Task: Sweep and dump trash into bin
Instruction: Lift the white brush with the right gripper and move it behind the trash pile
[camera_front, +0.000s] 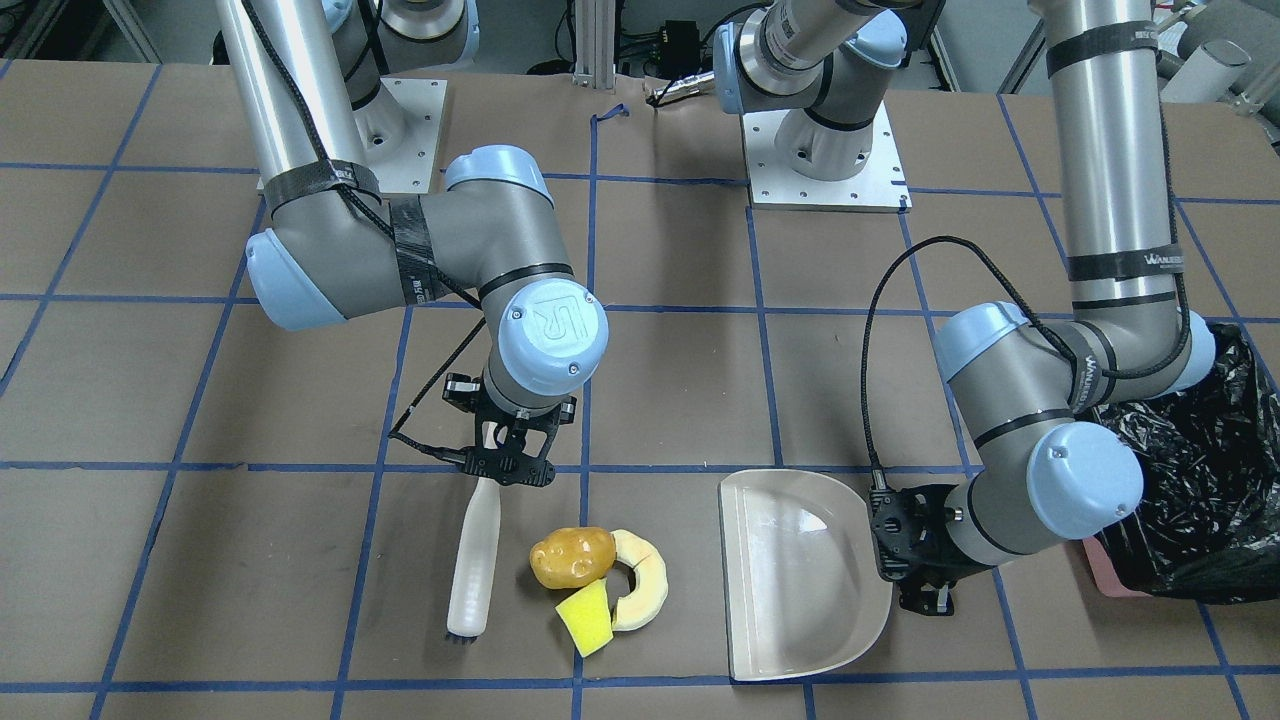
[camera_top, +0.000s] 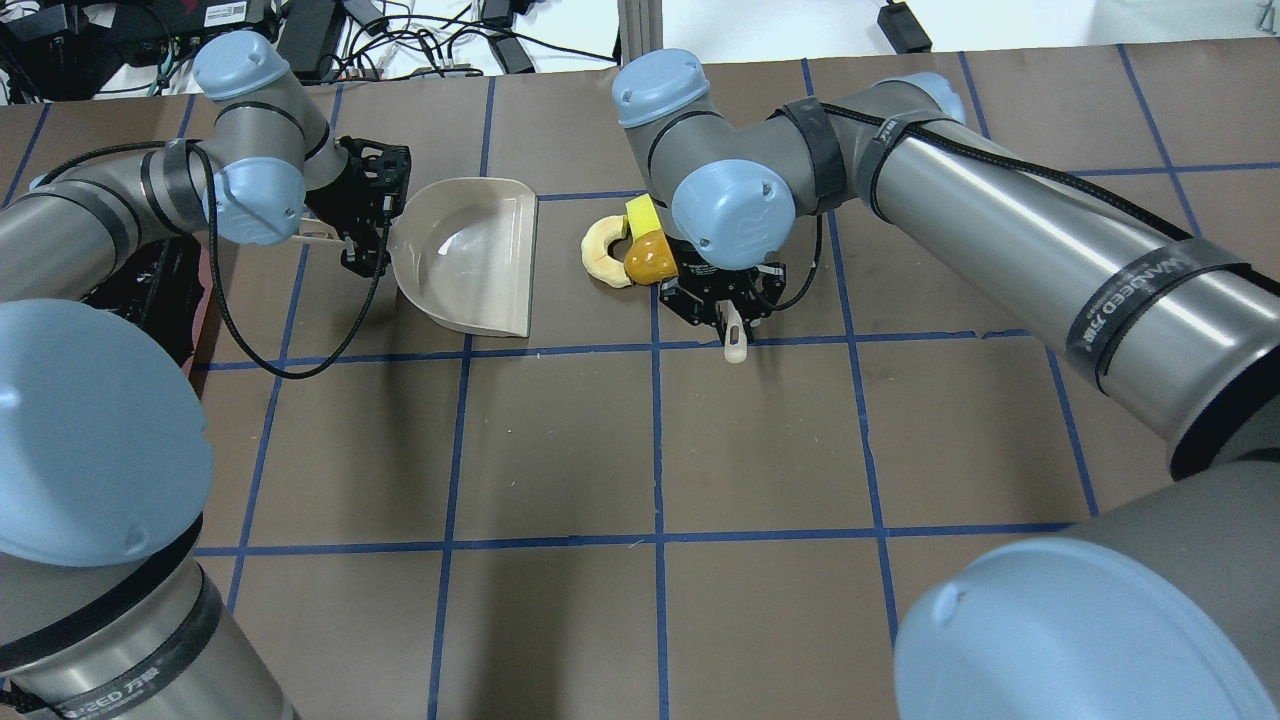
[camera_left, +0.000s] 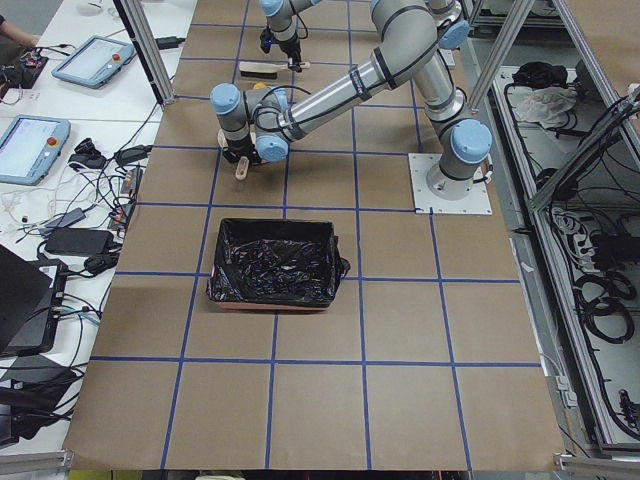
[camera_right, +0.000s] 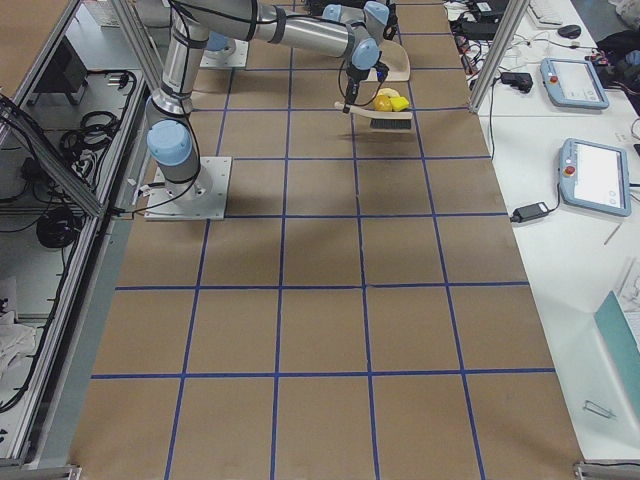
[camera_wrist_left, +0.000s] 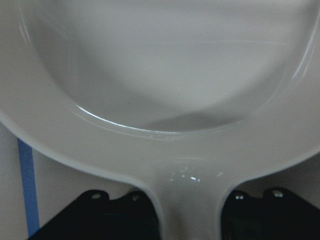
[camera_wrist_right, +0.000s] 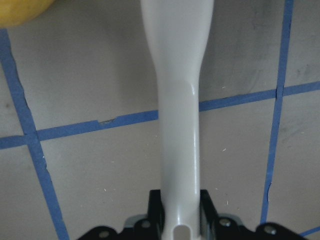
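The trash lies together on the table: a golden-brown potato lump (camera_front: 572, 556), a cream ring slice (camera_front: 638, 582) and a yellow wedge (camera_front: 585, 618). My right gripper (camera_front: 508, 462) is shut on the white handle of a brush (camera_front: 474, 560), which lies just beside the trash, on the side away from the dustpan. My left gripper (camera_front: 903, 552) is shut on the handle of the cream dustpan (camera_front: 800, 575), whose open edge faces the trash a short way off. The black-lined bin (camera_front: 1195, 480) stands behind the left arm. The pan (camera_wrist_left: 160, 75) is empty.
The bin (camera_left: 275, 262) sits on the robot's left side, with a pink edge at its base. Both arm bases (camera_front: 825, 165) stand at the table's back. Blue tape lines grid the brown table (camera_top: 560, 450).
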